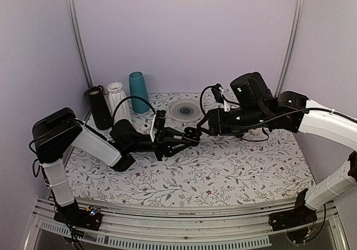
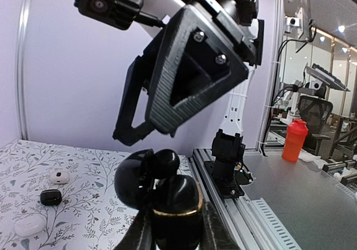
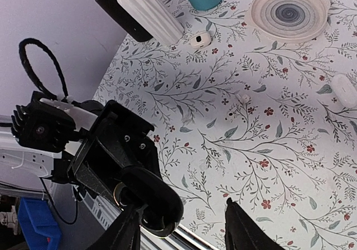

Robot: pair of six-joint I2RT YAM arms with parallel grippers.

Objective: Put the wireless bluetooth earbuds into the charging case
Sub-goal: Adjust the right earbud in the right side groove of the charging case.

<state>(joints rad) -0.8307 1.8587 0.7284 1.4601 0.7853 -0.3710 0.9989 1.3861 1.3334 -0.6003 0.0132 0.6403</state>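
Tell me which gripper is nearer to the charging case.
Left. The left gripper is clamped on the charging case, one finger on each side. The right gripper hangs open close beside it, not gripping it.

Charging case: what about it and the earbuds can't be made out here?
Left wrist: case interior hidden by its rim; earbuds not made out.
Top view: case too small to tell apart.
Right wrist: case in left claw shows only its shell; right claw mostly cut off by bottom edge.
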